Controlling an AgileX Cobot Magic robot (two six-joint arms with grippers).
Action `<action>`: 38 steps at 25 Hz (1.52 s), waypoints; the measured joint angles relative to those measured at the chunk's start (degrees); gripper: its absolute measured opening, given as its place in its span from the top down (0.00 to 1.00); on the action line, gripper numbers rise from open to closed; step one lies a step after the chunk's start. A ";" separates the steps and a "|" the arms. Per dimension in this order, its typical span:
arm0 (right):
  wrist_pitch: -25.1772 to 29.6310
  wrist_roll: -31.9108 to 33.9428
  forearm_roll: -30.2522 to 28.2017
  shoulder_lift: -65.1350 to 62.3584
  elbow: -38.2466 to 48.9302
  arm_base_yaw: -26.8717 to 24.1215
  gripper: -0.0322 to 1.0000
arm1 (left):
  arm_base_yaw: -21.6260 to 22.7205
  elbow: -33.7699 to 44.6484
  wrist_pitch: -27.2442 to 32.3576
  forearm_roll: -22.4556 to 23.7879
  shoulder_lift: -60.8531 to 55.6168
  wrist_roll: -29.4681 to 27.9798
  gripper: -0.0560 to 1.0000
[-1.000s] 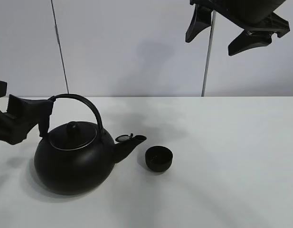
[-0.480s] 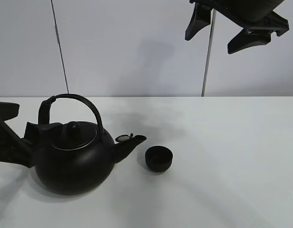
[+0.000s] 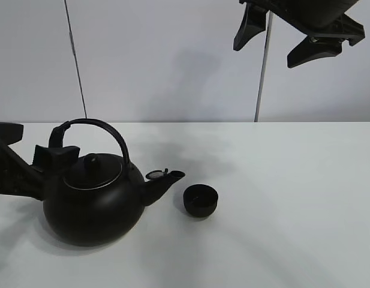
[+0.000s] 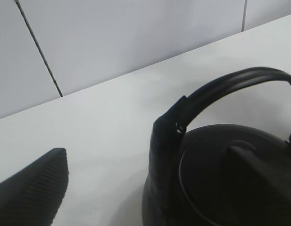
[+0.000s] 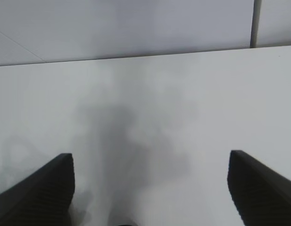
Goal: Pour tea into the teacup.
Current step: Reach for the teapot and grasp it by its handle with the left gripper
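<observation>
The big black kettle (image 3: 92, 207) stands on the white table at the left, its spout (image 3: 164, 180) pointing right at the teacup (image 3: 200, 200). The teacup is small, round and matte black, and stands upright just beyond the spout. My left gripper (image 3: 36, 145) is open at the left foot of the arched handle (image 3: 104, 127), with one finger (image 3: 56, 159) against the kettle's shoulder. The left wrist view shows the handle (image 4: 230, 82), the lid (image 4: 239, 165) and both fingers (image 4: 32, 188). My right gripper (image 3: 283, 36) hangs open and empty high above the table, also in its wrist view (image 5: 150, 188).
The white table (image 3: 292, 198) runs to a pale wall at the back. A grey vertical strip (image 3: 261, 78) and a thin dark seam (image 3: 75, 66) run down the wall.
My left gripper dropped from handle height to beside the kettle's body, then rose slightly toward the handle's foot. Kettle, teacup and right gripper have not moved.
</observation>
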 joint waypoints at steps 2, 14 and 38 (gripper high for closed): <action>0.00 0.00 0.00 0.00 0.00 0.00 0.38 | 0.00 -0.15 -0.06 -0.02 0.00 0.00 0.35; 0.00 0.00 0.00 0.00 0.00 0.00 0.38 | 0.00 -3.69 -0.43 -1.00 3.55 -0.18 0.35; 0.00 0.00 0.00 0.00 0.00 0.00 0.38 | 0.19 -5.46 -0.79 -1.03 5.80 -0.18 0.57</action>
